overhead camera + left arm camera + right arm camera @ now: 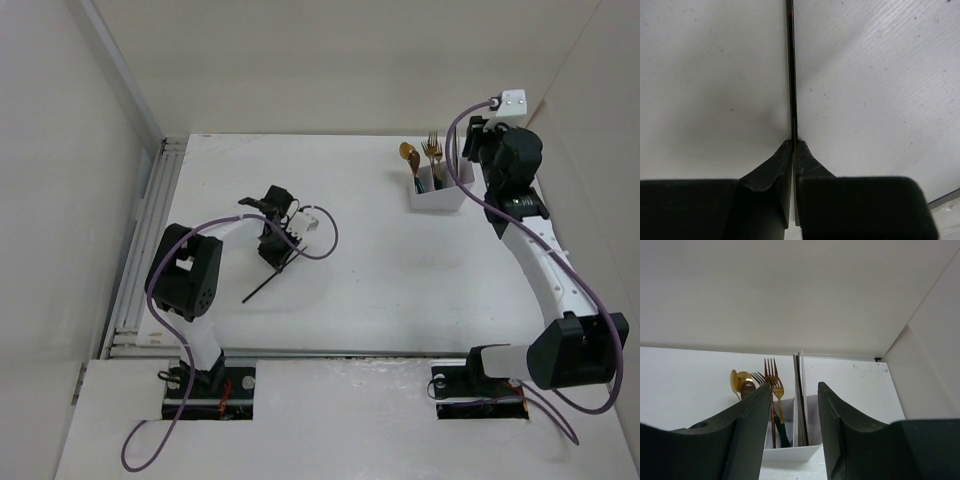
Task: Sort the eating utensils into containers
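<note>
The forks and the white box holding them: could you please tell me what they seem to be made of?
The forks are probably metal: the heads have a polished gold finish that catches the light. The handles look dark, and their material is unclear. The white box is likely plastic, matte and perhaps slightly translucent, with thin, even walls and a thin divider.

Gold forks and spoons (431,152) stand in the white box (437,197); a dark chopstick (262,289) is held in the left gripper, left-centre.
</note>
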Controlling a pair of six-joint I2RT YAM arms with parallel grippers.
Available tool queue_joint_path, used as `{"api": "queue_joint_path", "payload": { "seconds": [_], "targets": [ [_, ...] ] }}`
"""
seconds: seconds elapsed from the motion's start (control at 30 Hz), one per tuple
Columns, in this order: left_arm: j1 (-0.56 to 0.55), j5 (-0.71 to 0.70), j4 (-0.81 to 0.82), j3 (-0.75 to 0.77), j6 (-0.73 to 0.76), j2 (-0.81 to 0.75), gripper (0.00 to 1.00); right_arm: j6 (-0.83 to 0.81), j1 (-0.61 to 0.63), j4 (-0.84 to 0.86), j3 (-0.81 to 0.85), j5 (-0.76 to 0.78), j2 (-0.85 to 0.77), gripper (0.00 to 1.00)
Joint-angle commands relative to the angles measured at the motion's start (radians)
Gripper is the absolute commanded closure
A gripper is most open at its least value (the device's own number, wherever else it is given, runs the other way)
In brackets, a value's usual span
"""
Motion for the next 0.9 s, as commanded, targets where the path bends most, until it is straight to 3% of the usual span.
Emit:
{"api": "queue_joint_path", "payload": {
  "seconds": [0.0,0.23,0.33,0.43,0.47,0.63,0.87],
  "targets": [
    [0.023,0.067,-0.022,-0.011,-0.006,0.068,1.00,0.003,0.010,0.032,-0.018,-0.003,-0.055,0.52],
    [0.045,0.136,-0.022,0.218,-0.084,-0.085,1.00,-0.006,0.079,0.032,-0.091,-0.187,-0.087,0.50],
    [0.045,0.193,-0.032,0.388,-0.115,-0.145,1.00,-0.006,0.140,0.032,-0.104,-0.353,-0.077,0.50],
    [0.045,0.285,-0.004,0.527,-0.164,-0.195,1.00,0.065,0.200,0.032,-0.065,-0.587,-0.026,0.43],
    [0.045,0.285,0.007,0.552,-0.164,-0.206,1.00,0.090,0.200,0.032,-0.053,-0.588,-0.011,0.43],
    [0.045,0.391,0.007,0.664,-0.268,-0.215,1.00,0.198,0.333,0.178,-0.008,-0.742,0.083,0.33],
    [0.045,0.440,0.007,0.685,-0.288,-0.225,1.00,0.377,0.435,0.503,-0.013,-0.790,0.195,0.31]
  ]
}}
